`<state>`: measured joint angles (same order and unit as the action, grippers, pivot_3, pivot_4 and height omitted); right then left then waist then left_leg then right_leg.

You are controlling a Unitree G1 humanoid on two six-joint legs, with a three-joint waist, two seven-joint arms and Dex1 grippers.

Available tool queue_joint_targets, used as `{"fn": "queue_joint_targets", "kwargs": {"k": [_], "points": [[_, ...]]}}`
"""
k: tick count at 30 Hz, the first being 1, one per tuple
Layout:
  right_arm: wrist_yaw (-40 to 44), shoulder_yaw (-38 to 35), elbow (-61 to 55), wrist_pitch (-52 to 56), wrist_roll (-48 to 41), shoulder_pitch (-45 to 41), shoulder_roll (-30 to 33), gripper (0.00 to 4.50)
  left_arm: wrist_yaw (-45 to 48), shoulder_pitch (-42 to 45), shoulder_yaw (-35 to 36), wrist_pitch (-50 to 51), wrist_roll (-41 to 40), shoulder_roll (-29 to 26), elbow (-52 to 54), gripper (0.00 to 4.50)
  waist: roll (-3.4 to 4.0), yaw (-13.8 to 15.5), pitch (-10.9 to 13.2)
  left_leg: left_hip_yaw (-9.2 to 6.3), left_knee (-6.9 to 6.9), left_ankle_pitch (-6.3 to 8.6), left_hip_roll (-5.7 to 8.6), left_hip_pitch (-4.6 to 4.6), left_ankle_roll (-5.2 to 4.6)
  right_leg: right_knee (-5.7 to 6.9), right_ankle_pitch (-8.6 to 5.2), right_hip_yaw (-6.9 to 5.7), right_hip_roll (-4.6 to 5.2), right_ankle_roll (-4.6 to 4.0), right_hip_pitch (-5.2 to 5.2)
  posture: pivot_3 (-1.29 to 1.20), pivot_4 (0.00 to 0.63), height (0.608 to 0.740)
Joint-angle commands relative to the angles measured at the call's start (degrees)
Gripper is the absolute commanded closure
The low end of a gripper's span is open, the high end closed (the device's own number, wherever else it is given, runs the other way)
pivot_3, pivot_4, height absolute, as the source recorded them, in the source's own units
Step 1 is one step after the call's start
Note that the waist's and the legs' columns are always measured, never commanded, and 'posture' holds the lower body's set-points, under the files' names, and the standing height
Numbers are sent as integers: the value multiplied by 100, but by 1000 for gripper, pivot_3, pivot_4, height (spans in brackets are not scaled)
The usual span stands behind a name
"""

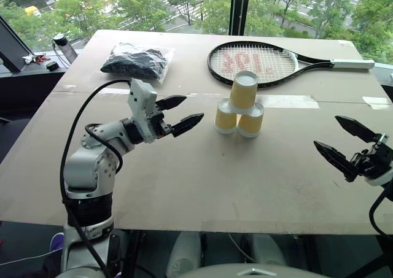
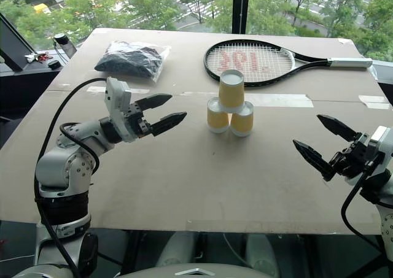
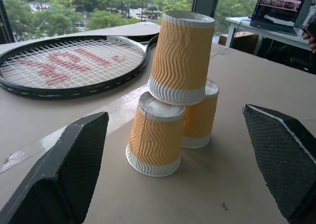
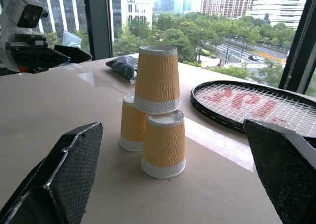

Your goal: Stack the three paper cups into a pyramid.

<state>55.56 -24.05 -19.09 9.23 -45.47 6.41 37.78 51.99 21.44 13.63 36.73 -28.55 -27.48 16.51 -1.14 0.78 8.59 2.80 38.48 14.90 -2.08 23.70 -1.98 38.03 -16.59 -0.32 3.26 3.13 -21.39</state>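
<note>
Cups are sitting stacked already: two cups [image 1: 238, 119] side by side, upside down on the table [image 1: 184, 180], and the top cup [image 1: 244, 91] resting upside down across both of their bases. So the pyramid [image 2: 229, 110] is looking done to me, standing just in front of the tennis racket [image 1: 255, 62] head, nearly touching its frame from this angle.

Taking that pyramid as my landmark: my left end effector [image 1: 181, 114] is hovering off to its left, fingers spread wide and gripping nothing, pointing roughly level and straight at the stack. My right end effector [image 1: 345, 144] is hanging further away on the other side and nearer to me, fingers also spread wide and empty, aimed back toward the stack. Left one is the nearer of the two, I'd say. Both are well apart from the cups, not touching anything.

Each cup's long axis is standing upright, and the top one is looking a tiny bit tilted, hard to be sure. A black bag [image 1: 136, 61] is lying well behind and left of the pyramid, out of the way.

My guess is nothing needs grabbing now; the risky bit would be bumping the stack, so I'm thinking any next move should be going away from it.
</note>
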Motion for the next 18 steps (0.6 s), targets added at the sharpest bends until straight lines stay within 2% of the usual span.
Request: {"fn": "queue_joint_targets", "kwargs": {"k": [1,7,11,18], "points": [[528,72,306,118,-119,-401,243,0,-64,-277,203,-186,-445,20,405,26,1,-9,0,0,0,0,0,0,0,0,0,0,0,0,0,0,150,740],[1108,-134,737,201,-91,-368,513,0,195,-1331,427,-600,-677,-184,546,26,1,-5,-1,-1,-6,0,-2,0,0,-3,0,-1,0,0,-2,0,150,740],[1335,-589,902,137,-1,273,601,0,451,-2236,625,-884,-668,-453,594,26,1,19,-1,-3,-7,1,-2,3,-1,-7,0,-2,4,-1,-1,0,150,740],[1686,-1159,1218,-65,285,1205,645,0,787,-3104,809,-1210,-571,-901,268,26,9,4,-6,0,-12,18,-2,-29,-29,-8,-2,-2,9,-4,24,0,150,740]]}}
